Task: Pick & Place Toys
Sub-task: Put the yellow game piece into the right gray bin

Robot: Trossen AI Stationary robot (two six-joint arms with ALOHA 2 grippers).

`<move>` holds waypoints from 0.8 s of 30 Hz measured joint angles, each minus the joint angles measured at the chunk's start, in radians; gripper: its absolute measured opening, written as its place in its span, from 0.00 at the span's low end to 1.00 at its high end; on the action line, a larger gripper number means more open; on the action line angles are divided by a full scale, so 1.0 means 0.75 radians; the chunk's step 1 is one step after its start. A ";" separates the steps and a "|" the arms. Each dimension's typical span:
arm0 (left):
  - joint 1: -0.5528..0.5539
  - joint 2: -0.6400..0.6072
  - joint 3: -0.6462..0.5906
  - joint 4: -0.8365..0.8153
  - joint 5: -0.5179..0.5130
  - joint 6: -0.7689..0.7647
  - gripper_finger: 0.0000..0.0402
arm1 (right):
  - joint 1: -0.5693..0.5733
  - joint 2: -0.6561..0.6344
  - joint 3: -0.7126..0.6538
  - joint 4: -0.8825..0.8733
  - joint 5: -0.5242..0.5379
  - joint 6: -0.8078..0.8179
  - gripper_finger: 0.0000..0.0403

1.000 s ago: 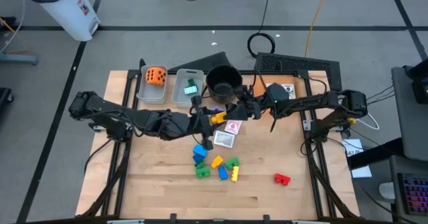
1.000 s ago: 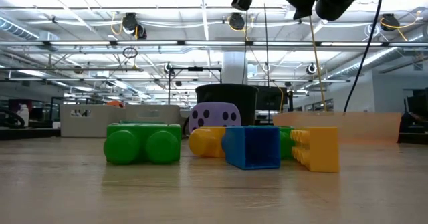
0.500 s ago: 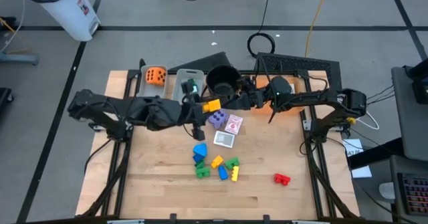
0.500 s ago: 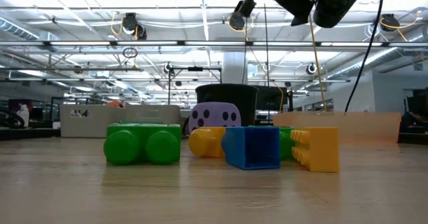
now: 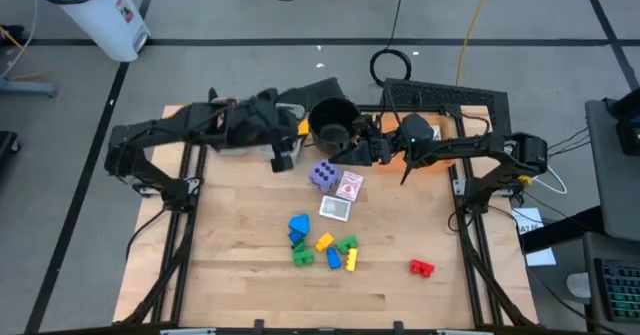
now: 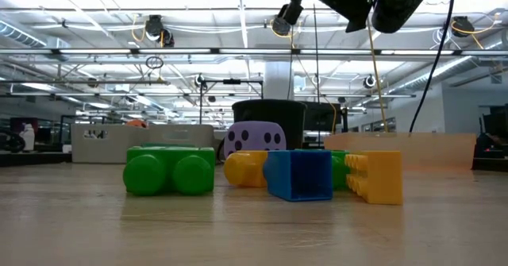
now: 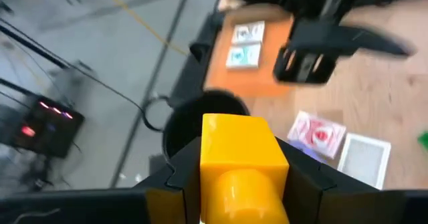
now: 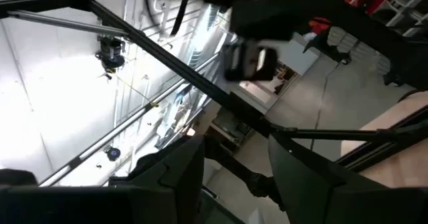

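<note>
Yellow block (image 7: pixel 242 162), smooth with one round stud, sits pinched in the left gripper (image 5: pixel 292 133) by the black pot (image 5: pixel 332 122). Right gripper (image 5: pixel 352 152) hangs empty, fingers parted. Two cards (image 5: pixel 342 196) and one purple die (image 5: pixel 323 175) lie nearby.

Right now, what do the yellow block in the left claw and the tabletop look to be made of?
The yellow block, held in the left claw, looks like moulded plastic: smooth, even colour, soft sheen, rounded stud. The tabletop appears to be pale wood with a matte finish, showing plank seams and grain.
</note>
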 joint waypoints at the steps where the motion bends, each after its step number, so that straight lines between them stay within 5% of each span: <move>1: 0.040 0.000 0.000 -0.013 0.045 0.002 0.34 | 0.000 0.000 0.000 -0.008 0.000 -0.002 0.40; 14: 0.593 0.018 0.001 -0.101 0.467 0.169 0.35 | 0.001 -0.001 0.000 -0.064 0.009 -0.090 0.40; 24: 0.822 0.200 0.001 -0.219 0.620 0.322 0.38 | 0.001 -0.001 0.001 -0.249 0.142 -0.251 0.40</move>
